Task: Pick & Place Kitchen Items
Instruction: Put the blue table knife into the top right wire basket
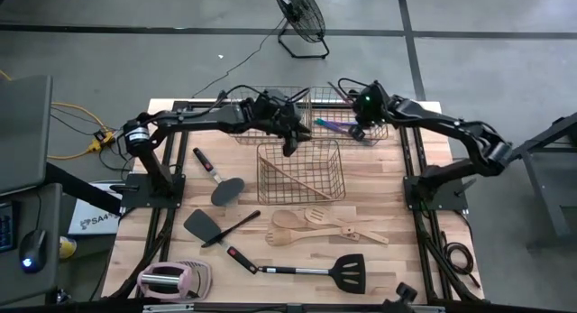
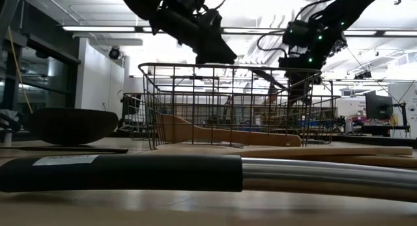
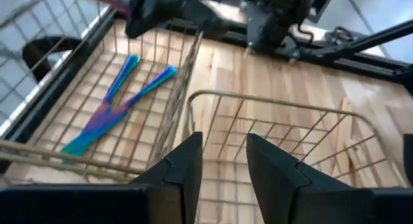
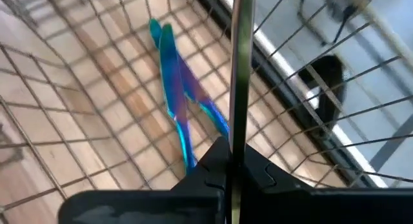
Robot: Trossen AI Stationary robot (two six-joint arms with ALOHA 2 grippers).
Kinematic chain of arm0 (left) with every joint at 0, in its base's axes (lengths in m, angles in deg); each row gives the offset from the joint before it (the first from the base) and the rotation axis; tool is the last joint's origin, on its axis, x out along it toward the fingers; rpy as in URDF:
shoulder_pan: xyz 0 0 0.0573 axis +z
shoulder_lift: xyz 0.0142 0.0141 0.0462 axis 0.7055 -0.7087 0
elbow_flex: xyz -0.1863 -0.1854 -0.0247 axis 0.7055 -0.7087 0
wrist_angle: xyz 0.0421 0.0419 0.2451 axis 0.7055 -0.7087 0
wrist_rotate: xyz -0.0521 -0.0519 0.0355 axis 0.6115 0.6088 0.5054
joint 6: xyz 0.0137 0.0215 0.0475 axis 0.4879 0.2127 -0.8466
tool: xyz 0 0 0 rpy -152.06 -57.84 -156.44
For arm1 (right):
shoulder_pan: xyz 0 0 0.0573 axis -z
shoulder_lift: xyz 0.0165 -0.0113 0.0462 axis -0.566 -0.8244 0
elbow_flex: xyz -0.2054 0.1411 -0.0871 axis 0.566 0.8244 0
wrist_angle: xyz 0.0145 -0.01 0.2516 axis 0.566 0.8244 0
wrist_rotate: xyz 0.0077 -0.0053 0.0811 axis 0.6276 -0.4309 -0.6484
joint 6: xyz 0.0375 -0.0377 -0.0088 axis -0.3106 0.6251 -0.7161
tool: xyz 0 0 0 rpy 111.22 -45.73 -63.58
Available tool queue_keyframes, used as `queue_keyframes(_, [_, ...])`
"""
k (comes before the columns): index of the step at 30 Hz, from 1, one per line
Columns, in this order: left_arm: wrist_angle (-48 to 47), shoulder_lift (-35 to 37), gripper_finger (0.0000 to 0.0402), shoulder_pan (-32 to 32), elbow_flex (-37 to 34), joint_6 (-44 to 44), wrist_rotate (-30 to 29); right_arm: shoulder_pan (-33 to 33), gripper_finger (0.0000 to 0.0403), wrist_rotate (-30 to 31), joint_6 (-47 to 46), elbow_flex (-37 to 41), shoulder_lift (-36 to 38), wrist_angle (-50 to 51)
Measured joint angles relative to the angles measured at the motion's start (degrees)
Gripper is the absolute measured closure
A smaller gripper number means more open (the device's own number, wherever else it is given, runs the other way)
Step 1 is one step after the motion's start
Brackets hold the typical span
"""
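Right gripper (image 1: 358, 131), fingers closed on a thin metal utensil (image 4: 241, 69), hangs over the upper-centre far basket (image 1: 383, 131) where the iridescent pieces (image 1: 335, 126) lie lengthwise just left; left gripper (image 1: 290, 147) parted, empty.

A pale wooden plank table (image 1: 397, 259) carries everything. At its far edge stand two copper wire baskets side by side (image 1: 335, 115), and a third copper wire basket (image 1: 300, 169) stands just nearer, at mid-table. Left of that one lies a black spoon (image 1: 221, 182). Nearer, a black spatula (image 1: 216, 228) lies left of centre, with pale wooden spoons and spatulas (image 1: 315, 227) clustered to its right. A long black slotted turner (image 1: 302, 270) lies along the near edge, and a pink-and-white gadget (image 1: 173, 279) sits at the near left corner.
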Motion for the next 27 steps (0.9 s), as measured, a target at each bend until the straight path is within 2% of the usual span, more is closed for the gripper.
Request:
queue_keyframes(3, [2.5, 1.4, 0.0281, -1.0, -2.3, 0.2, 0.0, 1.1, 0.0400, 0.0, -1.1, -2.1, -3.4, 1.6])
queue_keyframes(7, [6.4, 3.7, 0.0281, -2.5, -5.3, 2.0, -0.7, 2.2, 0.0400, -2.2, -11.2, -5.1, -7.5, 2.2])
queue_keyframes(10, [9.6, 5.4, 0.0281, -3.7, -7.6, 3.7, -1.3, 2.1, 0.0400, -3.4, -15.3, -6.5, -10.2, 1.8])
queue_keyframes(18, [11.7, 12.1, 0.0281, -8.2, -13.3, 4.7, -4.7, 2.1, 0.0400, -2.8, -8.9, -7.0, -15.7, 3.4])
queue_keyframes(27, [11.5, 17.4, 0.0281, -14.0, -15.4, 5.5, -9.0, 2.5, 0.0400, -3.1, -2.0, -7.0, -16.1, 4.6])
